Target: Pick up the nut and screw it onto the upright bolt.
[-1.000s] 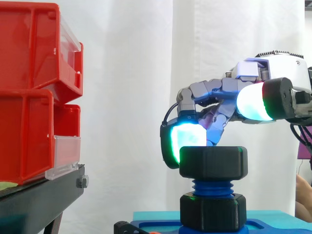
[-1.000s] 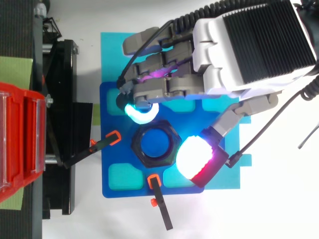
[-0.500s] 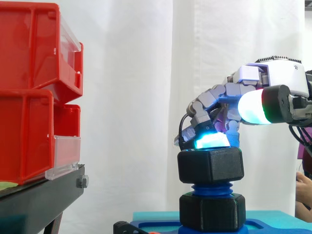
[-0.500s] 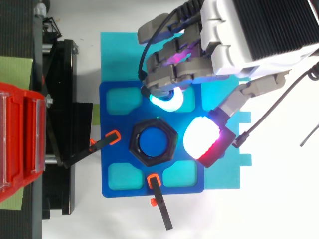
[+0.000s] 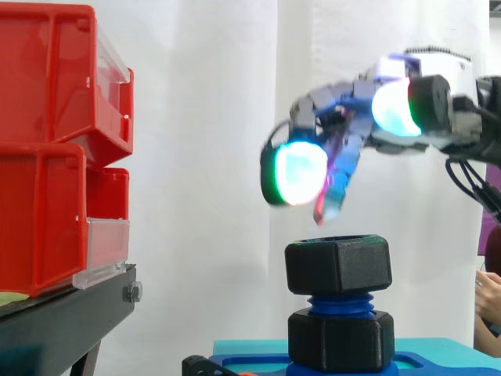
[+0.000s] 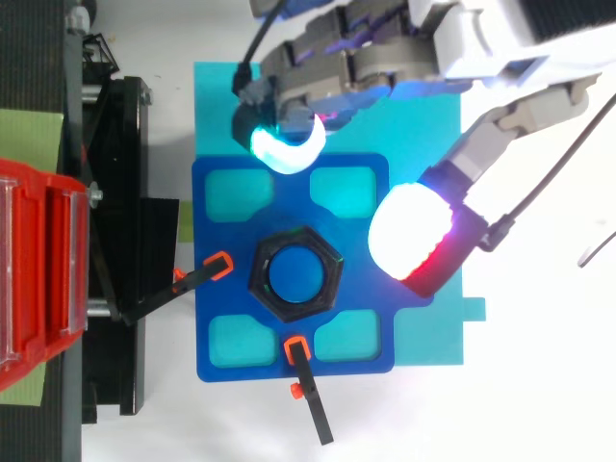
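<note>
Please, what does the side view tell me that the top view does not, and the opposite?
Side view: the hand hangs above the nut with a clear gap, and blue bolt thread shows under the nut. Top view: the nut's hexagon outline rings the bolt's end, and two orange-tipped clamps reach onto the blue plate. Both: the hand, the nut, the red bins.

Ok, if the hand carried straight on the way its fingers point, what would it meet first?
Probably the red bins. The hand hangs above the nut, clear of it. Depth is unclear, so it might pass beside them.
</note>
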Controlling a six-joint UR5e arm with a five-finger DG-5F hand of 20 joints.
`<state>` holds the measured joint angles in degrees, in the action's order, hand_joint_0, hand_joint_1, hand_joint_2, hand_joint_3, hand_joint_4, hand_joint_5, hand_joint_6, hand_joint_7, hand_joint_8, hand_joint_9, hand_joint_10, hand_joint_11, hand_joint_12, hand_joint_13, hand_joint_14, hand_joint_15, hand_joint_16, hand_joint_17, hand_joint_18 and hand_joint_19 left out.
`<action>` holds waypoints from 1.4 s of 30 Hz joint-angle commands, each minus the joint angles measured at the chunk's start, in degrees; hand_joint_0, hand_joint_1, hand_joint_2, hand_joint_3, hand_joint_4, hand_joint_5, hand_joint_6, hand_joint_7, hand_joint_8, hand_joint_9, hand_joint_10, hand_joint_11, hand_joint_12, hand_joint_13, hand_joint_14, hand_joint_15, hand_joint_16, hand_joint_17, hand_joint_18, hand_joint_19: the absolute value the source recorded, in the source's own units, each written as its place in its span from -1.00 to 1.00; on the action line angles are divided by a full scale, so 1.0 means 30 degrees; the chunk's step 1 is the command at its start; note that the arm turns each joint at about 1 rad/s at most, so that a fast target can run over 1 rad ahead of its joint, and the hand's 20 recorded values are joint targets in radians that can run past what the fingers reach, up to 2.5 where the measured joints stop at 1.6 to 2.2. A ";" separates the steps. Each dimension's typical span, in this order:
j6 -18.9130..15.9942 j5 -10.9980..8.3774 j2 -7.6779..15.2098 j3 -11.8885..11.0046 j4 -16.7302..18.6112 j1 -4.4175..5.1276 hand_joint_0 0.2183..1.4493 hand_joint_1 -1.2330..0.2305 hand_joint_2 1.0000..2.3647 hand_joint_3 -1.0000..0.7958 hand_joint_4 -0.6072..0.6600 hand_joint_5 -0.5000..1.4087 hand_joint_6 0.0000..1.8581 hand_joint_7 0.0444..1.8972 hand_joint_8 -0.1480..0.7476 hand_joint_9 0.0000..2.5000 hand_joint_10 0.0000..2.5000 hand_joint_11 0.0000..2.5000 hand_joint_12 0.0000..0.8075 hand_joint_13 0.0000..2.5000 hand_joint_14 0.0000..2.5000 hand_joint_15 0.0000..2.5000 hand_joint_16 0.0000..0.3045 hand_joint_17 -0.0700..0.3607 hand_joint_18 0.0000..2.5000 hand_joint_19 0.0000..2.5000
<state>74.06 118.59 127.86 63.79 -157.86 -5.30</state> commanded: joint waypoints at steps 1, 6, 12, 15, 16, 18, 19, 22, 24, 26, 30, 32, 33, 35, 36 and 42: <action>-0.0108 0.0547 0.0009 -0.0405 0.0003 -0.0107 -0.48 0.36 -1.00 -0.44 0.27 -0.62 -0.46 -0.09 -0.14 -0.15 -1.00 -0.95 -0.50 -0.39 -1.00 -1.00 -0.90 -0.51 -0.63 -1.00; -0.0108 0.0342 0.0184 -0.0405 0.0179 0.0128 -0.49 0.38 -1.00 -0.44 0.24 -0.63 -0.46 -0.16 -0.16 -0.19 -1.00 -0.99 -0.48 -0.43 -1.00 -1.00 -0.88 -0.48 -0.65 -0.99; -0.0108 -0.0830 0.0184 0.0825 0.0413 0.0655 -0.50 0.39 -1.00 -0.44 0.23 -0.64 -0.46 -0.23 -0.17 -0.24 -1.00 -1.00 -0.48 -0.46 -1.00 -1.00 -0.87 -0.46 -0.68 -0.99; -0.0283 -0.1680 0.0184 0.1851 0.2024 0.1094 -0.50 0.40 -1.00 -0.44 0.23 -0.63 -0.46 -0.26 -0.19 -0.28 -1.00 -1.00 -0.48 -0.47 -1.00 -1.00 -0.87 -0.46 -0.69 -0.99; -0.0401 -0.1767 0.0184 0.1939 0.2317 0.1153 -0.50 0.41 -1.00 -0.44 0.22 -0.64 -0.46 -0.28 -0.18 -0.30 -1.00 -1.00 -0.48 -0.49 -1.00 -1.00 -0.86 -0.45 -0.71 -1.00; -0.0693 -0.1914 0.0184 0.2027 0.2962 0.1329 -0.51 0.42 -1.00 -0.44 0.22 -0.64 -0.46 -0.30 -0.19 -0.34 -1.00 -1.00 -0.45 -0.52 -1.00 -1.00 -0.85 -0.44 -0.73 -1.00; -0.0840 -0.1943 0.0184 0.2027 0.3079 0.1387 -0.51 0.43 -1.00 -0.44 0.22 -0.64 -0.46 -0.31 -0.21 -0.36 -1.00 -1.00 -0.46 -0.53 -1.00 -1.00 -0.85 -0.43 -0.75 -1.00; -0.0869 -0.1943 0.0184 0.2056 0.2903 0.1417 -0.51 0.45 -1.00 -0.44 0.21 -0.65 -0.46 -0.32 -0.22 -0.40 -1.00 -1.00 -0.43 -0.55 -1.00 -1.00 -0.84 -0.42 -0.77 -1.00; -0.0752 -0.1943 0.0184 0.2027 0.2669 0.1446 -0.51 0.45 -1.00 -0.44 0.21 -0.65 -0.46 -0.32 -0.21 -0.40 -1.00 -1.00 -0.42 -0.56 -1.00 -1.00 -0.84 -0.42 -0.77 -1.00; -0.0518 -0.1943 0.0184 0.2056 0.2581 0.1475 -0.51 0.46 -1.00 -0.44 0.21 -0.65 -0.46 -0.31 -0.21 -0.42 -1.00 -1.00 -0.42 -0.57 -1.00 -1.00 -0.83 -0.41 -0.78 -1.00; -0.0518 -0.1943 0.0184 0.2056 0.2464 0.1475 -0.51 0.46 -1.00 -0.44 0.23 -0.63 -0.46 -0.23 -0.20 -0.42 -1.00 -1.00 -0.41 -0.57 -1.00 -1.00 -0.83 -0.41 -0.79 -1.00; -0.0518 -0.1885 0.0184 0.2027 0.1966 0.1475 -0.51 0.46 -1.00 -0.44 0.25 -0.63 -0.46 -0.20 -0.19 -0.42 -1.00 -1.00 -0.41 -0.57 -1.00 -1.00 -0.83 -0.41 -0.79 -1.00; -0.0518 -0.1885 0.0184 0.2056 0.1907 0.1475 -0.51 0.46 -1.00 -0.44 0.25 -0.62 -0.46 -0.19 -0.19 -0.42 -1.00 -1.00 -0.41 -0.57 -1.00 -1.00 -0.83 -0.41 -0.79 -1.00; -0.0488 -0.1914 0.0184 0.2056 0.1614 0.1475 -0.51 0.46 -1.00 -0.44 0.26 -0.62 -0.46 -0.17 -0.18 -0.42 -1.00 -1.00 -0.41 -0.57 -1.00 -1.00 -0.83 -0.41 -0.79 -1.00; -0.0488 -0.1914 0.0184 0.2056 0.1585 0.1475 -0.51 0.46 -1.00 -0.44 0.26 -0.62 -0.46 -0.17 -0.18 -0.42 -1.00 -1.00 -0.40 -0.57 -1.00 -1.00 -0.83 -0.41 -0.79 -1.00; -0.0488 -0.1914 0.0184 0.2027 0.1526 0.1475 -0.51 0.45 -1.00 -0.44 0.29 -0.60 -0.46 -0.12 -0.17 -0.42 -1.00 -1.00 -0.40 -0.57 -1.00 -1.00 -0.83 -0.41 -0.79 -1.00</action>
<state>72.59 112.91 128.41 69.93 -153.14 -0.83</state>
